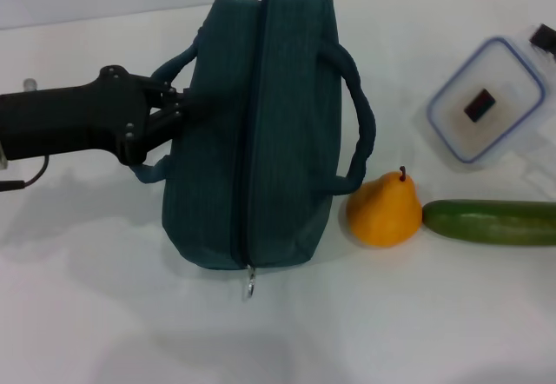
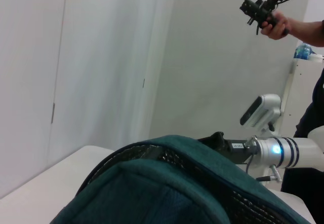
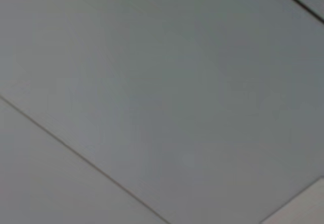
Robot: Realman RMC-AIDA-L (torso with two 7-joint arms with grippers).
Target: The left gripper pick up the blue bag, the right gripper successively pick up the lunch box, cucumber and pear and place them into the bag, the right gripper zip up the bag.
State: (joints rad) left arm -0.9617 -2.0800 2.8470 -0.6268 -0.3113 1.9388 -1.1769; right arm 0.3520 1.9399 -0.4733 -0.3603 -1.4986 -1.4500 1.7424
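The blue bag [image 1: 261, 132] stands in the middle of the table, its top zipper running lengthwise to a metal ring pull [image 1: 250, 290] at the near end. My left gripper [image 1: 178, 106] reaches in from the left through the bag's left handle and is shut on the bag's side; in the left wrist view the bag's fabric [image 2: 167, 183] fills the foreground. The pear [image 1: 385, 209] sits just right of the bag, the cucumber [image 1: 491, 222] lying beside it. The lunch box [image 1: 486, 99] is held up by my right gripper at the back right, lid on. My right gripper [image 1: 545, 36] shows only at the far right edge.
White table all around, with open surface in front of the bag and at the left. In the left wrist view, a person's hand holds a black device [image 2: 263, 11] high up, past my right arm [image 2: 283, 152]. The right wrist view shows mostly a grey wall.
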